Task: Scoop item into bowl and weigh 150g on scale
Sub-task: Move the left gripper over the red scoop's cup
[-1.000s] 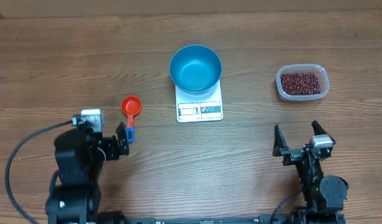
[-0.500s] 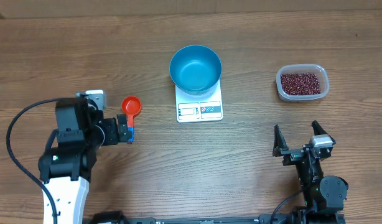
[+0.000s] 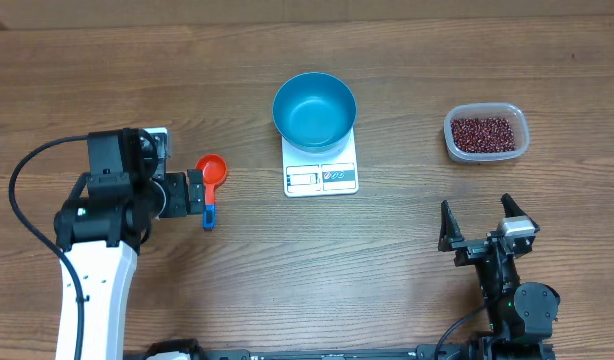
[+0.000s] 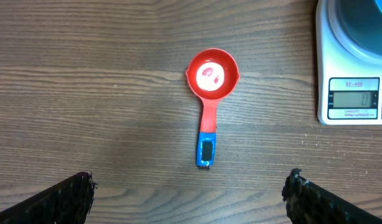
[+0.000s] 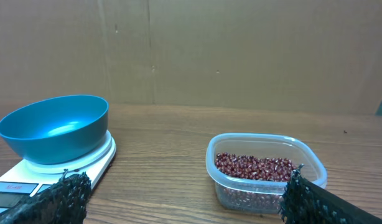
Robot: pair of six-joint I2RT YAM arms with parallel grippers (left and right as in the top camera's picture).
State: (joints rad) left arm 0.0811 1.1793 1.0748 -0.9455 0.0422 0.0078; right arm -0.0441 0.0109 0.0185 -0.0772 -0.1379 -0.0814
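The blue bowl [image 3: 314,110] stands empty on the white scale [image 3: 321,176] at the table's middle. Dark red-brown beans [image 3: 482,132] fill a clear container [image 3: 518,148] at the right. A red scoop [image 3: 210,170] with a blue handle tip lies left of the scale. My left gripper [image 3: 197,193] hovers open over the scoop's handle. In the left wrist view the scoop [image 4: 211,76] lies ahead of the left gripper [image 4: 191,199], centred between its fingers. My right gripper [image 3: 476,210] rests open near the front edge, facing the beans [image 5: 256,167], the bowl [image 5: 54,127] and the scale [image 5: 94,165].
Bare wood table all around. A brown cardboard wall [image 5: 241,50] stands behind the table. The left arm's black cable [image 3: 22,180] loops out at the far left.
My left arm has moved away from the front edge and swung its gripper over the scoop's handle. The right arm, bowl, scale and beans have not moved.
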